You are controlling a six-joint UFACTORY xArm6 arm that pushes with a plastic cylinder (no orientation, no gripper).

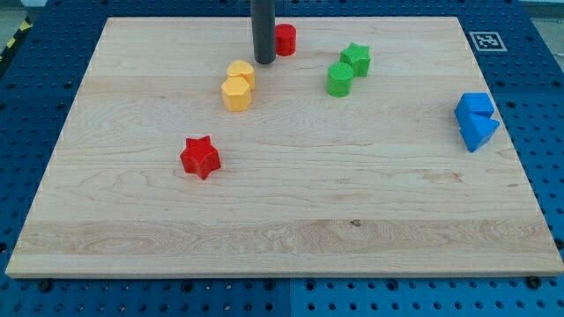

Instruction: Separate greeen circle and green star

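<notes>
The green circle and the green star sit touching each other near the view's top, right of centre; the star is up and to the right of the circle. My tip stands to their left, about two blocks' widths apart from the circle, just left of a red circle block and above two yellow blocks.
Two yellow blocks touch each other left of centre. A red star lies lower left. A blue cube and a blue triangle sit together at the view's right edge. The wooden board rests on a blue pegboard.
</notes>
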